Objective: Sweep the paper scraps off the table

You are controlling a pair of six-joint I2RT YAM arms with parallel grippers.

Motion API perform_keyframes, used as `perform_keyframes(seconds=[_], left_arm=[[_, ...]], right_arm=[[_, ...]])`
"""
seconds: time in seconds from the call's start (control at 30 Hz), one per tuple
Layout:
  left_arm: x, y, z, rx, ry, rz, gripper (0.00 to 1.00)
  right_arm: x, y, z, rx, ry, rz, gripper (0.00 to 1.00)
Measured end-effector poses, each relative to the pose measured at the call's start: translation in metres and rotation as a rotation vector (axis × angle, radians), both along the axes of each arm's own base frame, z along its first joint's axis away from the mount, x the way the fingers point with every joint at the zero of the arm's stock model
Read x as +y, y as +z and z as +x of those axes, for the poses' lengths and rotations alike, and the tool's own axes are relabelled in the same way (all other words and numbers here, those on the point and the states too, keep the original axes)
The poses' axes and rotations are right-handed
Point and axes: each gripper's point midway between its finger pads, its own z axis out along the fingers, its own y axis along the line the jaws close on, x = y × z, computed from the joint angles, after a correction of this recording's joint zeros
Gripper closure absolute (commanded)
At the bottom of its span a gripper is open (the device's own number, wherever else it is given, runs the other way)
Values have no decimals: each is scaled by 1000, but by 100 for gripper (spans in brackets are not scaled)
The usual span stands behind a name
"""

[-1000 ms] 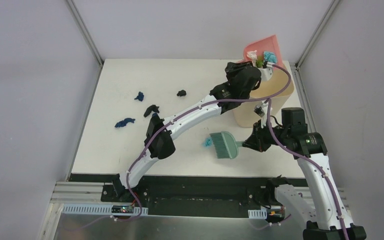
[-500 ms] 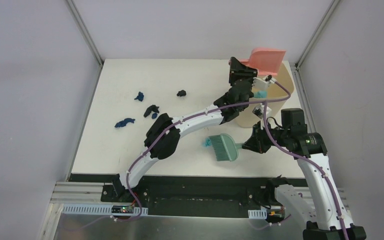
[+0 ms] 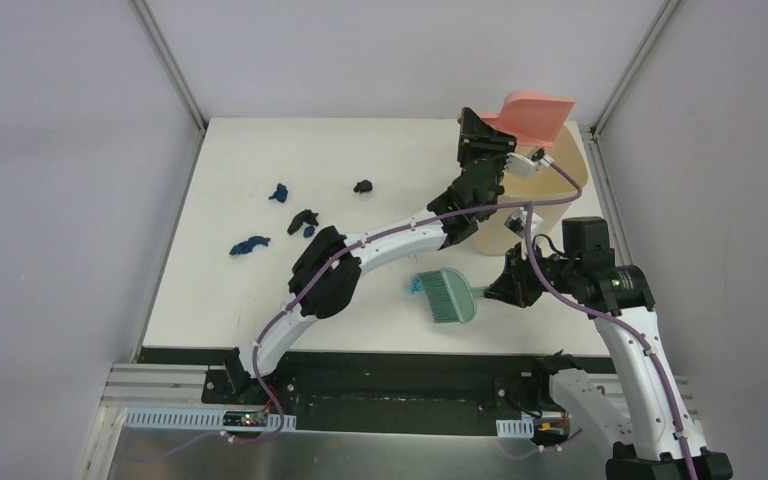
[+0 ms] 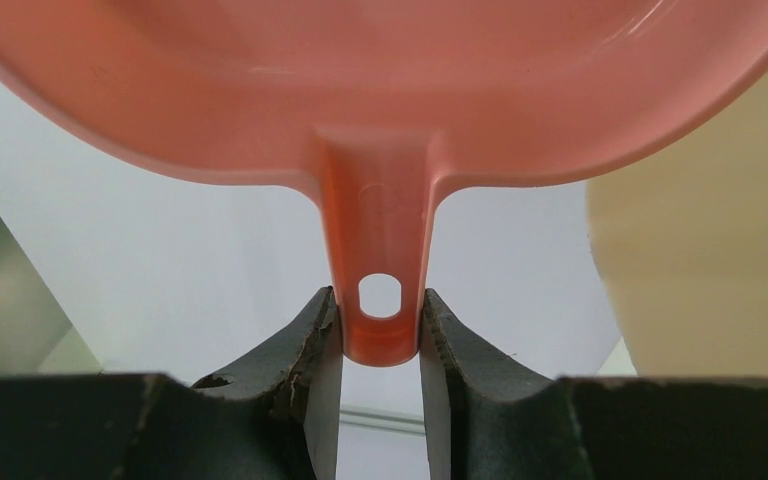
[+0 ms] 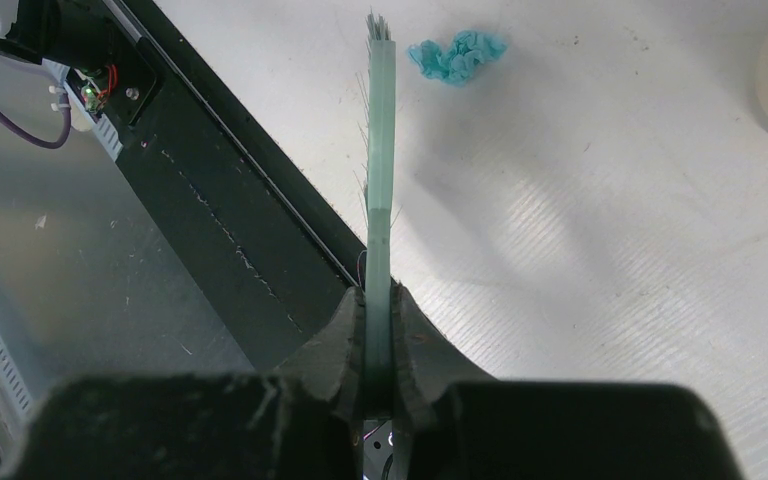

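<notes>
The paper scraps are small crumpled wads, so I judge them very light and soft. A quick stroke may make them roll or jump away, and it is better to push them with bristles than to pinch them.

One light teal scrap (image 5: 457, 55) lies on the desk (image 3: 210, 290) just past the brush tip, ahead of the right gripper (image 5: 378, 300). The jaws of this gripper are pressed together on the thin handle of the teal brush (image 5: 380, 130). The other scraps, dark blue (image 3: 249, 244) and black (image 3: 363, 186), lie well apart from both grippers, far to the left.

The left gripper (image 4: 380, 325) is clamped on the handle end of the pink dustpan (image 4: 380, 90), which it holds in the air over the beige bin (image 3: 565, 185). The left arm (image 3: 380, 240) stretches across the desk between the right gripper and the far scraps, so it may stand in the way of a long sweep.
</notes>
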Motion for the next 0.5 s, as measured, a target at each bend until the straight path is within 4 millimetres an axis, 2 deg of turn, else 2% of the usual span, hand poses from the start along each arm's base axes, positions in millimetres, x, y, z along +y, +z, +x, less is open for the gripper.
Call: perform_keyframes(seconds=[0.13, 0.3, 0.4, 0.5], left_arm=[[6, 2, 1, 23, 23, -43, 100], [19, 20, -2, 47, 52, -135, 100], [32, 36, -8, 84, 64, -193, 100], [53, 53, -18, 131, 83, -265, 100]], right_arm=[[0, 0, 0, -3, 1, 1, 100], [0, 3, -2, -24, 8, 6, 100], [1, 6, -2, -23, 18, 8, 100], [3, 19, 1, -38, 30, 16, 100]])
